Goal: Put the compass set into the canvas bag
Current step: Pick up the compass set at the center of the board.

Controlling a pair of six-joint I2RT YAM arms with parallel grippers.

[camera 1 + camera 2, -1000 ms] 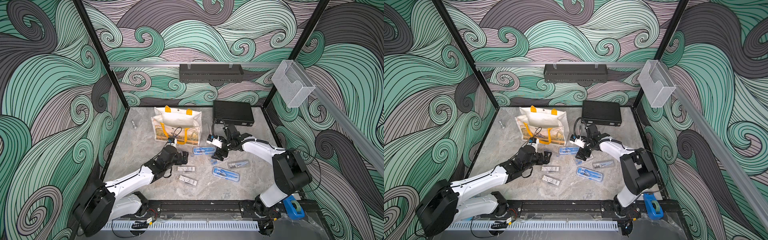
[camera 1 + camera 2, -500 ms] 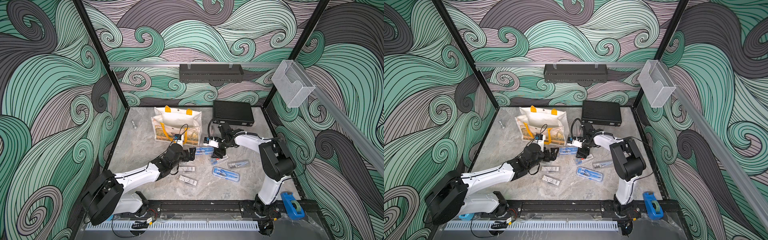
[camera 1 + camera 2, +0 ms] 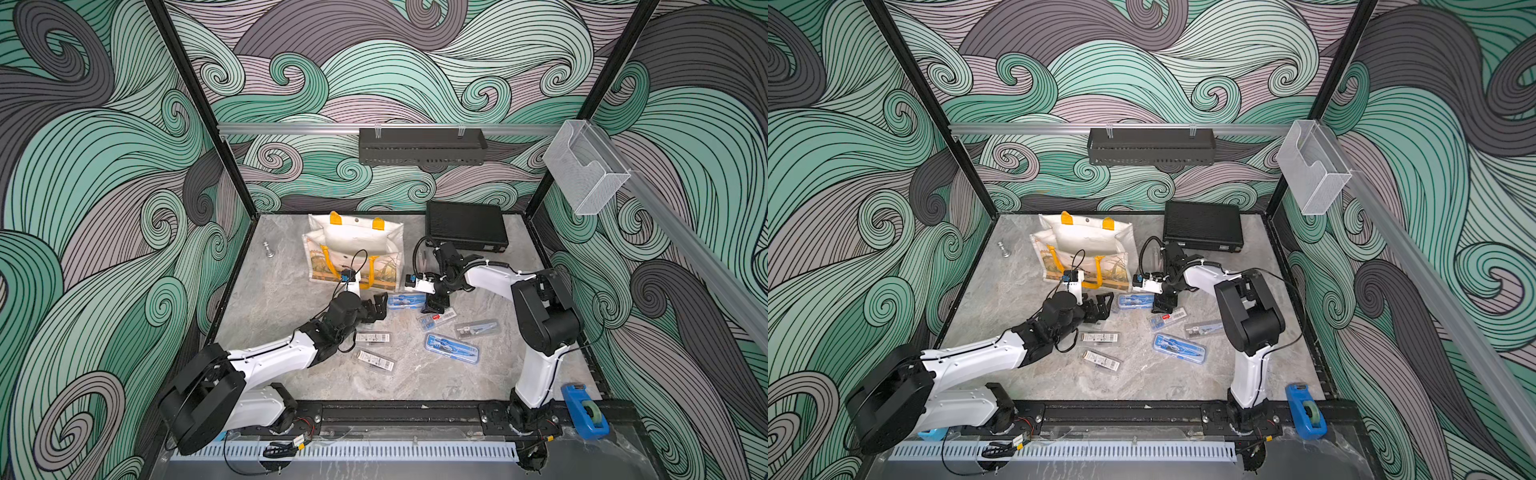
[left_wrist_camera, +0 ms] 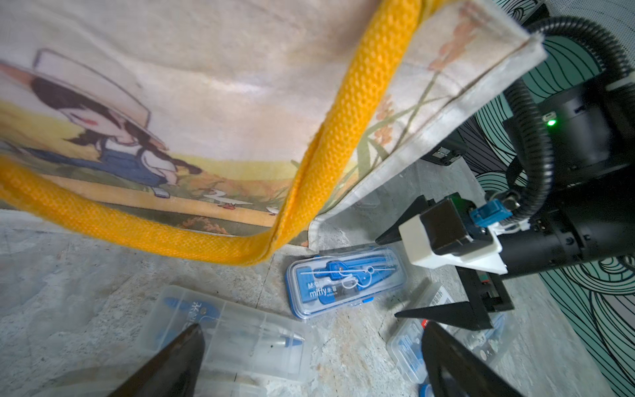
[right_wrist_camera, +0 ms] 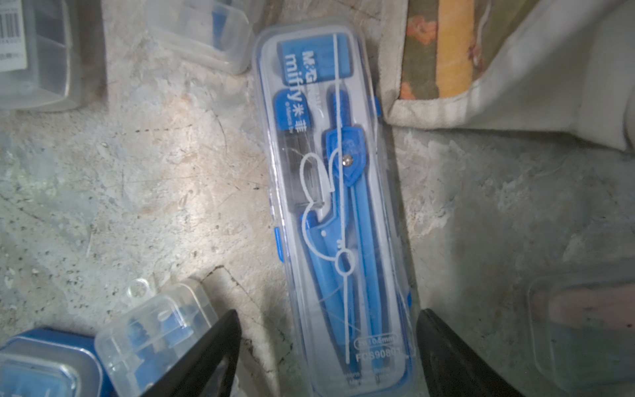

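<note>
The table (image 3: 282,299) is crowded in front of the canvas bag (image 3: 357,245), and that is my first worry. The bag stands with its mouth up, but its walls sag and a yellow handle (image 4: 343,120) droops across the front. A long case carried in could catch that handle or fold the rim shut.

My left tool (image 4: 311,326) is spread wide and empty, held up in front of the bag. My right tool (image 5: 328,312) is also spread, straddling one end of the compass set (image 5: 338,206) without gripping it. Both tools crowd the same small patch in front of the bag, so they could knock each other.

The compass set lies flat on the table, right against the bag's front bottom corner. I would be pinching it at the end farther from that corner, and I judge the slick plastic could swing or slip out when lifted.

A small clear box (image 5: 154,326) sits just beside one of my fingers (image 5: 220,343). Closing carelessly could trap it too.
</note>
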